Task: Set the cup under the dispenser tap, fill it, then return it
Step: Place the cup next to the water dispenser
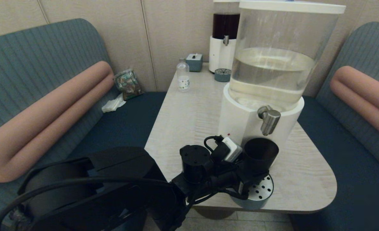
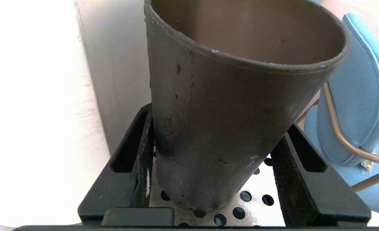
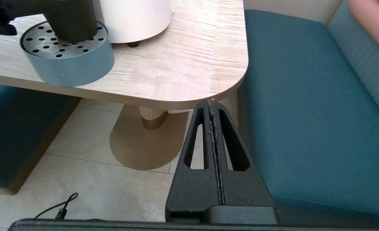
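Booth seating flanks a pale wood bench (image 1: 189, 109). At its 6 o'clock edge the cup (image 1: 260, 154) stands on a perforated drip tray (image 1: 260, 192), directly under the dispenser tap (image 1: 269, 119), with the left end effector (image 2: 213, 160) clasping its sides. Below the bench, the right end effector (image 3: 212, 134) is pressed closed.

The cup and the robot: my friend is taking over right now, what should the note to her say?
Left gripper: fingers on both sides of the cup, touching its lower wall.
Right gripper: shut, empty, parked low beside the table.
The cup stands upright on the drip tray, just below the dispenser tap.
Done: cup placed under the tap.
Left: whether it is filled can't be seen; check, then return it.
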Available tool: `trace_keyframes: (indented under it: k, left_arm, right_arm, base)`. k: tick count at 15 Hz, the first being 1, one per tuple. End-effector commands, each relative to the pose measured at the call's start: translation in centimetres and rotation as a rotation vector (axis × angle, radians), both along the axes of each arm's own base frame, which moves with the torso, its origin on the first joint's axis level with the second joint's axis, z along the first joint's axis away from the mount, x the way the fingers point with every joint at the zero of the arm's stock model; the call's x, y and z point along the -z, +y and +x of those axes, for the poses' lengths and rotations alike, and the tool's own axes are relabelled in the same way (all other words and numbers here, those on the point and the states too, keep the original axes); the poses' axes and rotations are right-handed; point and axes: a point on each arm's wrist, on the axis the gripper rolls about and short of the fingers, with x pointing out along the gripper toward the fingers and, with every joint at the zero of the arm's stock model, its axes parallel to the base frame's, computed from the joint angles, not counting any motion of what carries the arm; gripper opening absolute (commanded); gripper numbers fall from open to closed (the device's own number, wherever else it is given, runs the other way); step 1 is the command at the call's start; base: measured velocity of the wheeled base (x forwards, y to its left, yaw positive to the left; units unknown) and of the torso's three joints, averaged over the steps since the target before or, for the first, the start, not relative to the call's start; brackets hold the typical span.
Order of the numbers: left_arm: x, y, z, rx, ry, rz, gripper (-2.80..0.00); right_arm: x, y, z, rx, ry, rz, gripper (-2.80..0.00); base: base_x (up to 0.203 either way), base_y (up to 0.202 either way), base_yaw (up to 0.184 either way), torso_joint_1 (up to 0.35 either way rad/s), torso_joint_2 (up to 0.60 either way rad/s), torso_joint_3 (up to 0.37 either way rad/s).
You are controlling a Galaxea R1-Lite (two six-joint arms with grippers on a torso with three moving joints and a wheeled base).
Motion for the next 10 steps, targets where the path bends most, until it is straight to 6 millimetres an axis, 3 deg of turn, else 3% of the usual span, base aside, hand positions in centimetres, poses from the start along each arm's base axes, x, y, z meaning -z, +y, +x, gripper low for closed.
trace_keyframes:
  k: [1,10]
  left_arm:
    - [0.0,0.1,-0.1,0.005,-0.003,-0.003,-2.80]
    - [-0.9,1.0,-1.1,-0.006,0.013,-0.023,-2.80]
  right_arm:
    - [0.0,0.0,0.0,-0.001,0.000,0.000,-2.80]
    - [0.0,0.0,0.0,-0.001,-0.001,0.000,-2.80]
  base:
    - [0.000,0.000,0.000,0.000,0.00,0.000]
    - [0.000,0.000,0.000,0.000,0.00,0.000]
